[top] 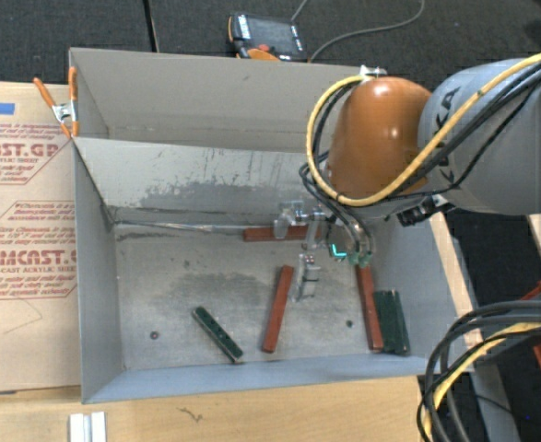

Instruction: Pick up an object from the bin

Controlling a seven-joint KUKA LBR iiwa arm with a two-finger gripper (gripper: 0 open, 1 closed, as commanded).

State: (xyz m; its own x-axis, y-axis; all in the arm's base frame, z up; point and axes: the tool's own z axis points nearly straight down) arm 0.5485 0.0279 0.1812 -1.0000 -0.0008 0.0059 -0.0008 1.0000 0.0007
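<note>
Red-brown stick (276, 313) lies beside gripper (307, 282), which half-hides rear stick (259, 235).

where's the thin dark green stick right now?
Camera view: the thin dark green stick lies near the front wall of the grey metal bin, left of centre, just left of the lower end of the central reddish-brown stick.

Red print on the cardboard (21, 219) left of the bin (205, 90) reads "CAST.GP" and, lower down, "ALL-CAST ACRYLIC"; its finer lines are too small to read.
</note>
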